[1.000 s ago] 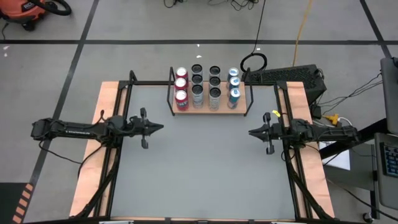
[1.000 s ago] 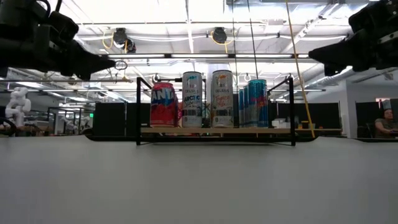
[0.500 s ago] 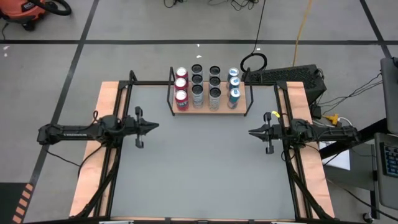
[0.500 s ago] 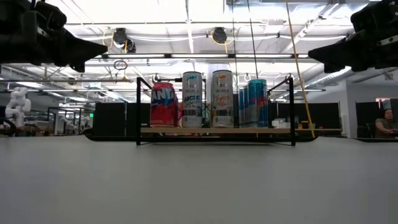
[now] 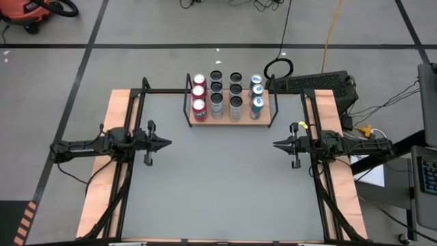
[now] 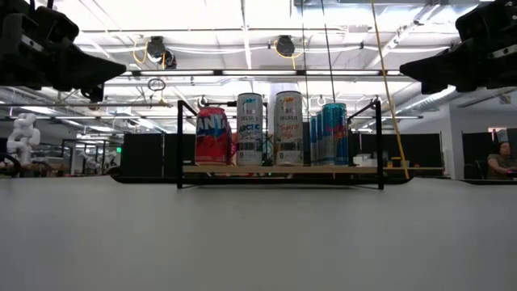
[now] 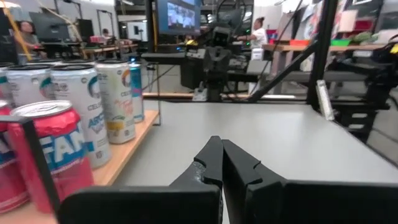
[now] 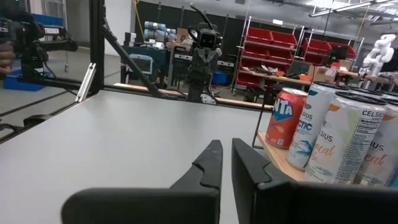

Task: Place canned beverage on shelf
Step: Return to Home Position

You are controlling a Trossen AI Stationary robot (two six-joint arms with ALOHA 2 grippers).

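Cans (image 6: 288, 128), glossy cylinders, in rows on light-wood, black-rod shelf (image 6: 355, 170)

Red can (image 7: 46, 155) nearest the left jaws reads "FAN", white can (image 7: 84, 112) next to it says "ARCTIC". Over by the right jaws, tall can (image 8: 382, 146) shows "CELSIUS".

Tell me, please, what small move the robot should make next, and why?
Probably draw the left arm back a little toward its own side, into rest. All twelve cans already stand on the shelf in four rows of three, none is left on the grey tabletop, and the left pincer and right pincer are both shut, empty and clear of the shelf.
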